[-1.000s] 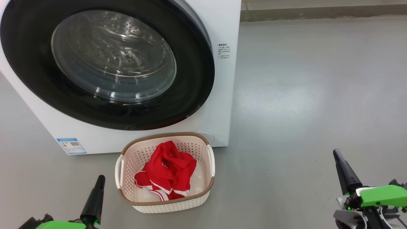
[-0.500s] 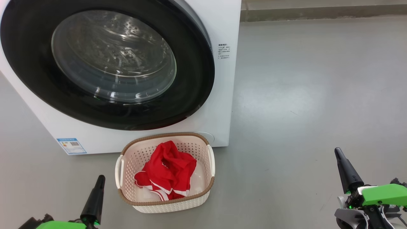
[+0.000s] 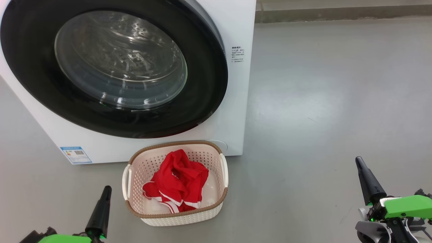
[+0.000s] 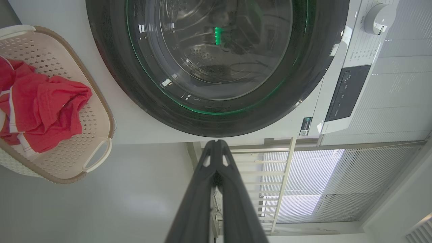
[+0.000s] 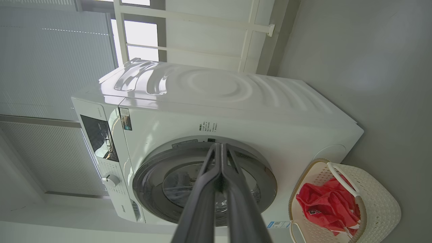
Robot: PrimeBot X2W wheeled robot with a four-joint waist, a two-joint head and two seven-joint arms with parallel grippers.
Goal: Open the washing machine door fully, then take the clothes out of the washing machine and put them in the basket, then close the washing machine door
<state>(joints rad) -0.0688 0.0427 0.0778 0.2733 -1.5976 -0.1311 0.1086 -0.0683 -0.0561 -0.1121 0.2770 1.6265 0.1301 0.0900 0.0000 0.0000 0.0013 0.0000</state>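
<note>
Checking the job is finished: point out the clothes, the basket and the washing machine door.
the clothes (image 3: pixel 175 179), head view, middle of the red heap.
the basket (image 3: pixel 182 220), head view, white front wall.
the washing machine door (image 3: pixel 206 94), head view, black rim, lower right.

Shut washing machine door, red clothes in basket at left, jaws pressed together below
</note>
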